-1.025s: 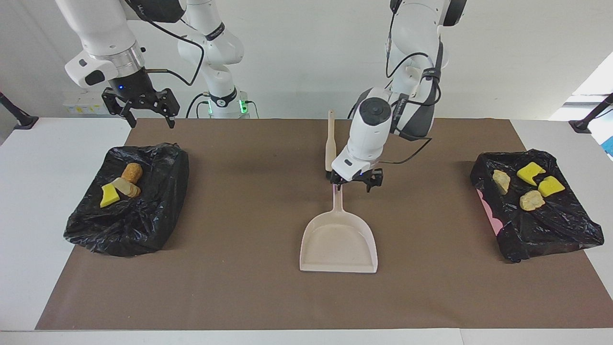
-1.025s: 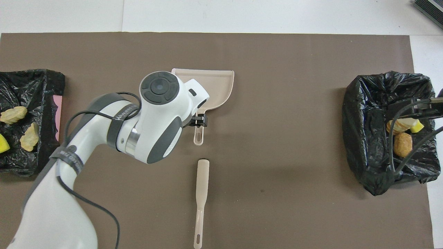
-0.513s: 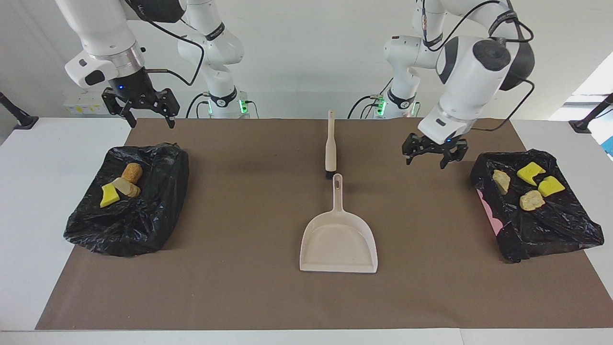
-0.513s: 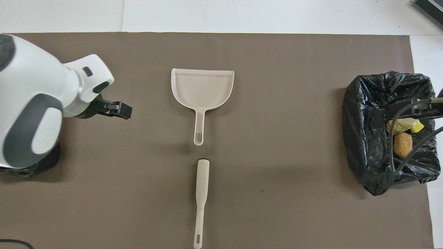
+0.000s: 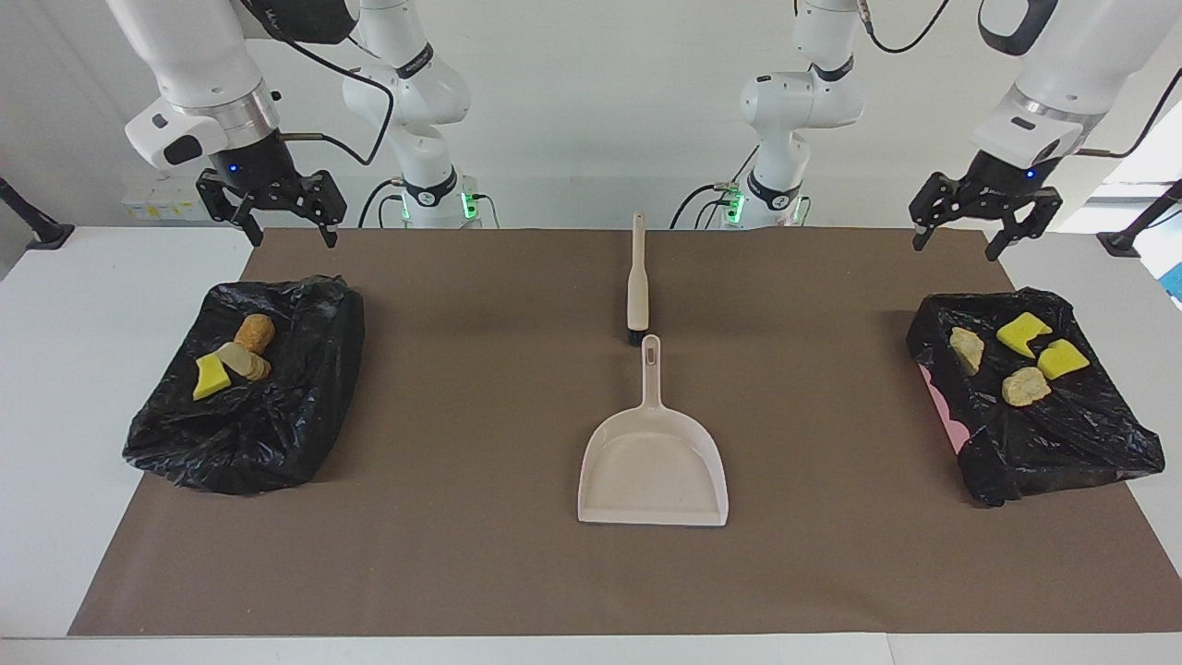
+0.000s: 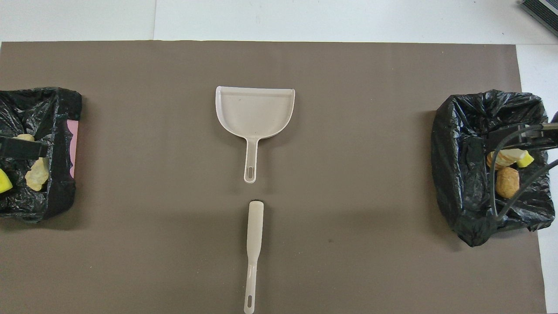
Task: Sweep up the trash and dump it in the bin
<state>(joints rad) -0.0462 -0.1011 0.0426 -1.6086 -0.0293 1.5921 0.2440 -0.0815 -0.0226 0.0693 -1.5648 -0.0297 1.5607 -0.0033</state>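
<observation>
The trash lies in two black-bag-lined bins. The bin at the right arm's end (image 5: 305, 416) holds a yellow piece (image 5: 211, 377), a beige piece (image 5: 245, 360) and an orange-brown lump (image 5: 254, 331). The bin at the left arm's end (image 5: 1062, 443) holds two yellow pieces (image 5: 1022, 332) and two tan lumps (image 5: 1025, 386). The beige dustpan (image 5: 653, 462) lies flat mid-mat, and also shows in the overhead view (image 6: 255, 111). The brush (image 5: 637, 286) lies just nearer the robots, in line with the dustpan's handle. My left gripper (image 5: 957, 247) is open and empty, raised by its bin. My right gripper (image 5: 292, 238) is open and empty, raised by its bin, waiting.
A brown mat (image 5: 462, 554) covers the white table (image 5: 55, 388). In the overhead view the bins sit at the mat's two ends (image 6: 462, 174) (image 6: 61, 109), and the brush (image 6: 254, 235) lies between the dustpan and the robots.
My left gripper has left the dustpan's handle, swung toward the left arm's end of the table and risen. The dustpan stays where it lay. The right arm has not moved.
</observation>
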